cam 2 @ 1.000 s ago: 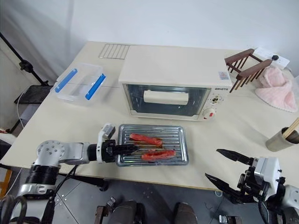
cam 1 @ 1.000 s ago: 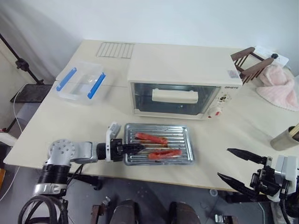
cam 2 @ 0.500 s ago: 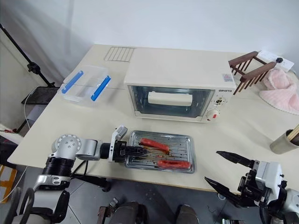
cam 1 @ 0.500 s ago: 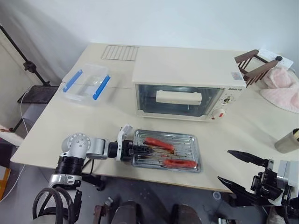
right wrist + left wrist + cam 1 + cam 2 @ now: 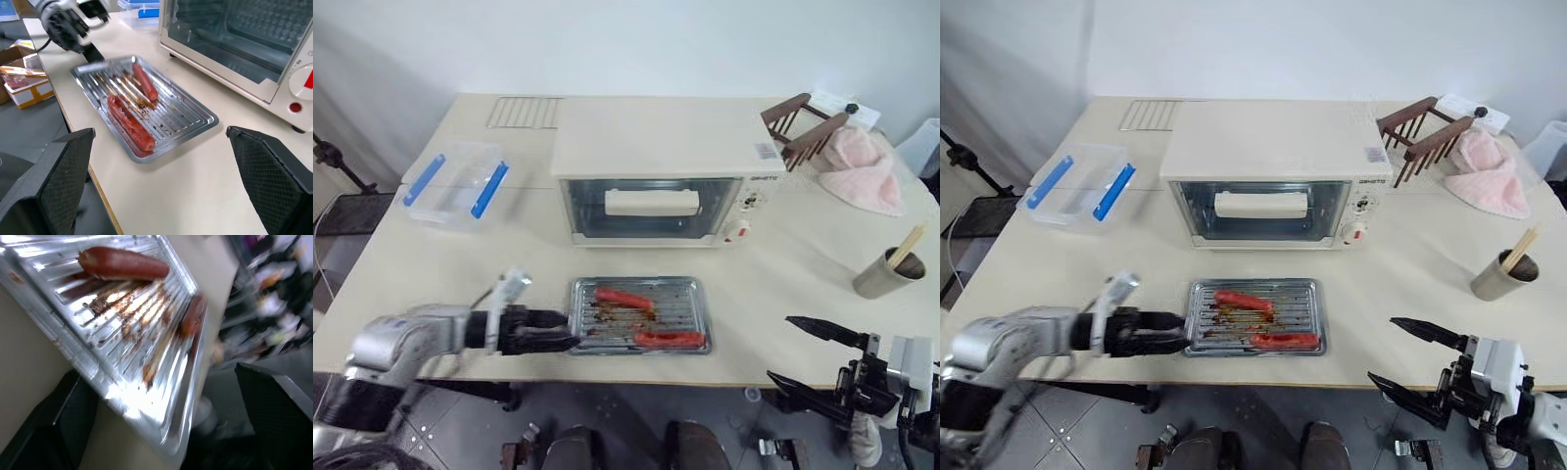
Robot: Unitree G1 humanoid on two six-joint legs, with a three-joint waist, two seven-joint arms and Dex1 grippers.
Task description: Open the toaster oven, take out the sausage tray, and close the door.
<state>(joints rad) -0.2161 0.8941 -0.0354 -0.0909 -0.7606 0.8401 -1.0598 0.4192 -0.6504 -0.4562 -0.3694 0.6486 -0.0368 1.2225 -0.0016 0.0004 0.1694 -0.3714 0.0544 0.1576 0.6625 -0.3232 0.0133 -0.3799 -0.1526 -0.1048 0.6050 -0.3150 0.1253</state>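
Bare table (image 5: pixel 793 284) lies right of the sausage tray (image 5: pixel 639 315); the toaster oven (image 5: pixel 651 168) blocks behind.

My left arm (image 5: pixel 406 338) is a silver-grey metal tube ending in a white bracket and black fingers (image 5: pixel 543 343). My right gripper (image 5: pixel 818 354) has long pointed black fingers on a white block with black cabling.

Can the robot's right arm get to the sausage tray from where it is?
Probably yes. The right end effector is open beside the table's front edge, and only bare table lies between it and the sausage tray. The toaster oven stands behind, out of the way.
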